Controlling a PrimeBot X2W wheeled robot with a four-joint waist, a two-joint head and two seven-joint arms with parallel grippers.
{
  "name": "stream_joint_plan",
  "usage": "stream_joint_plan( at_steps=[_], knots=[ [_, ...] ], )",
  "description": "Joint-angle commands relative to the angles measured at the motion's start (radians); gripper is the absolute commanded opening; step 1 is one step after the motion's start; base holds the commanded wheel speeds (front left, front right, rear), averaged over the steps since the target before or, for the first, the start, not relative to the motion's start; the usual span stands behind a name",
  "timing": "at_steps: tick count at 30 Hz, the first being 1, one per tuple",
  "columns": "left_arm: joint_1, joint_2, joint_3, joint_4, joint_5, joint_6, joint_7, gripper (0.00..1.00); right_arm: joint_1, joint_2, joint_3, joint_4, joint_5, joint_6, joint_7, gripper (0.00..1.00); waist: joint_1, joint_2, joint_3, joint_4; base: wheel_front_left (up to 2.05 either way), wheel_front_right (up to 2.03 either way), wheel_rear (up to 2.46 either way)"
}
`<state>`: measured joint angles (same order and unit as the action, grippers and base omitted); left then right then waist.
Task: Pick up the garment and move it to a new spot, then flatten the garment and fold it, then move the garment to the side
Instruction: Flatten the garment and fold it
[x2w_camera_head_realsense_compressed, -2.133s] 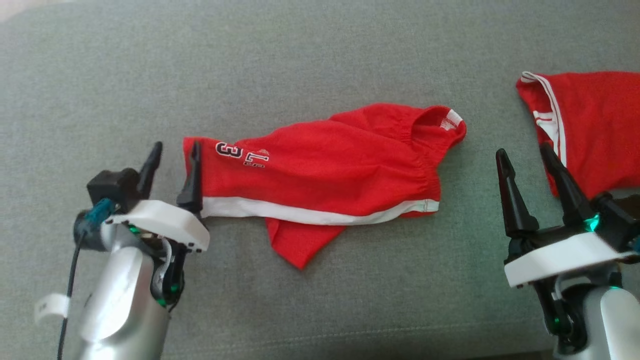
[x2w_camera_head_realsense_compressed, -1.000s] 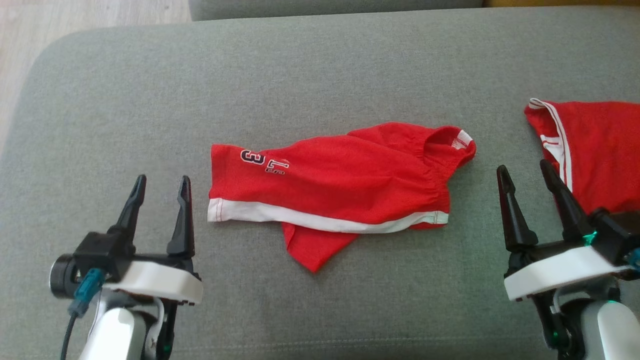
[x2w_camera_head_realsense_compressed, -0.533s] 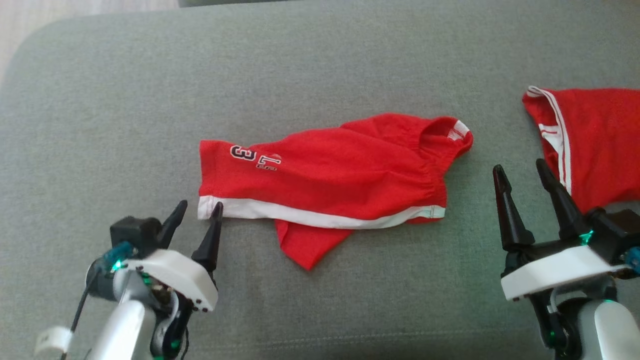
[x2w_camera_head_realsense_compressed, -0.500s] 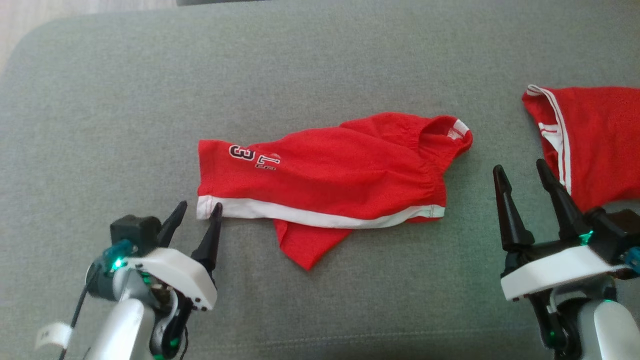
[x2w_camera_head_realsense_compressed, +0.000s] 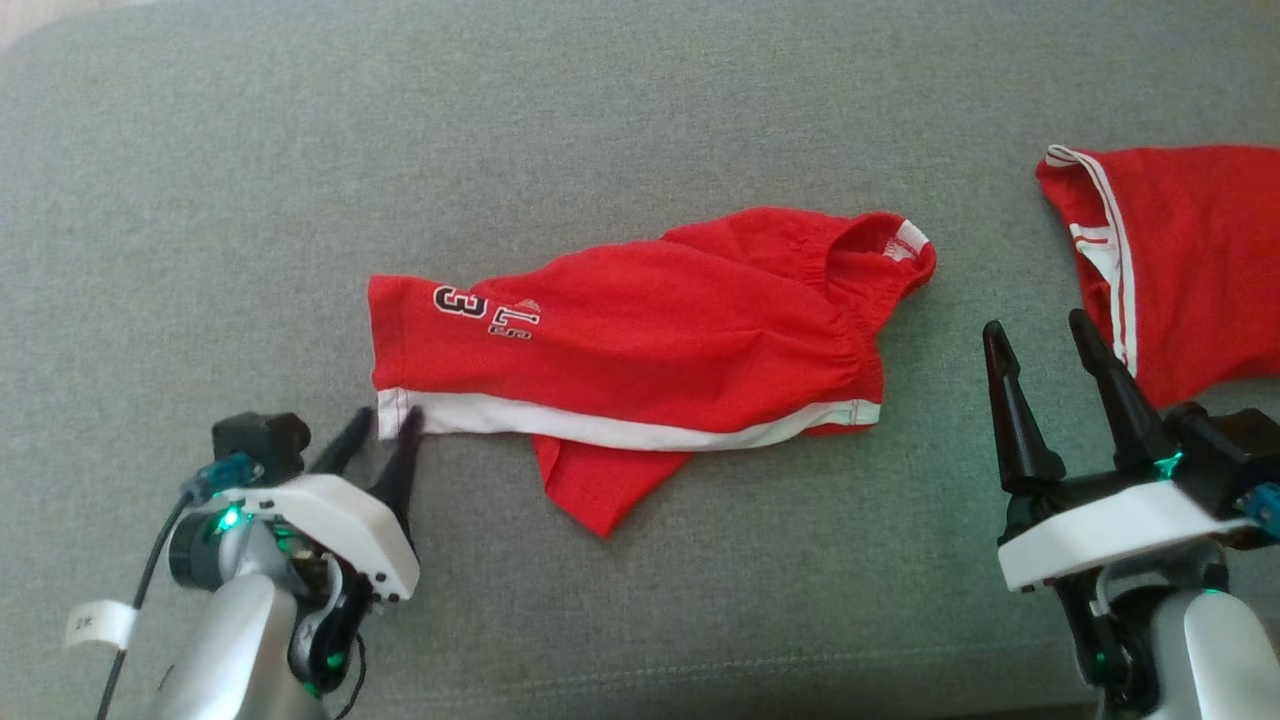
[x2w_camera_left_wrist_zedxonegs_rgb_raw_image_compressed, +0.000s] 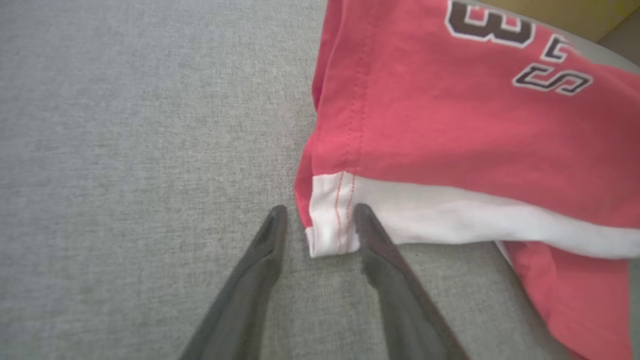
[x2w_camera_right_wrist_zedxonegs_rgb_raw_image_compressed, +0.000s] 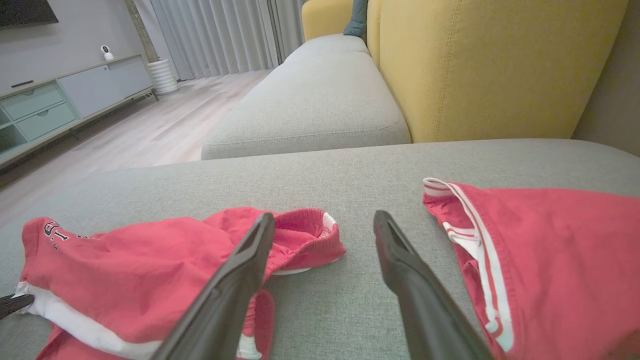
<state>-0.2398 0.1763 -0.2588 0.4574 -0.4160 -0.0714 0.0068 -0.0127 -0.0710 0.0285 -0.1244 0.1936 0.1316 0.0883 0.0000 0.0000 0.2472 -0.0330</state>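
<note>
- I saw the red garment lying rumpled on the grey cushion.
- My left gripper stood open, straddling its white hem corner.
- My right gripper hung open, clear of it.

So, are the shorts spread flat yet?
No: the shorts lie folded over and rumpled; one leg pokes out under the white hem, and the waistband is bunched.

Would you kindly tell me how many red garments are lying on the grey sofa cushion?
2. The red shorts with a white hem band lie in the middle. The red garment with thin white stripes lies at the far right, partly cut off by the frame.
</note>
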Motion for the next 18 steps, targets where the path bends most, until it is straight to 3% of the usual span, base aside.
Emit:
stream_joint_plan(
  at_steps=[1, 2, 3, 12, 18],
  knots=[
    [-0.04, 0.014, 0.025, -0.016, -0.005, -0.007, -0.008, 0.36, -0.027, 0.003, 0.022, -0.031, 0.005, -0.001, -0.009, 1.0, 0.0, 0.0, 0.0, 0.001, 0.0, 0.0, 0.0],
    [-0.042, 0.013, 0.022, -0.011, -0.007, -0.01, -0.008, 0.08, -0.027, 0.003, 0.022, -0.03, 0.006, -0.001, -0.009, 1.0, 0.0, 0.0, 0.0, 0.001, 0.0, 0.0, 0.0],
    [-0.044, 0.013, 0.018, -0.006, -0.009, -0.013, -0.009, 0.0, -0.027, 0.004, 0.022, -0.029, 0.006, -0.001, -0.008, 1.0, 0.0, 0.0, 0.0, 0.002, 0.0, 0.0, 0.0],
    [-0.05, 0.019, 0.002, 0.008, 0.001, -0.012, -0.044, 0.0, -0.015, -0.003, 0.029, -0.005, 0.016, -0.001, 0.01, 1.0, 0.0, 0.0, -0.01, 0.013, 0.0, 0.0, 0.0],
    [-0.033, 0.024, -0.003, -0.017, 0.003, -0.004, -0.06, 0.0, 0.044, -0.033, 0.099, 0.084, 0.041, -0.001, 0.047, 1.0, 0.0, 0.0, -0.023, 0.03, 0.0, 0.0, 0.0]
  ],
)
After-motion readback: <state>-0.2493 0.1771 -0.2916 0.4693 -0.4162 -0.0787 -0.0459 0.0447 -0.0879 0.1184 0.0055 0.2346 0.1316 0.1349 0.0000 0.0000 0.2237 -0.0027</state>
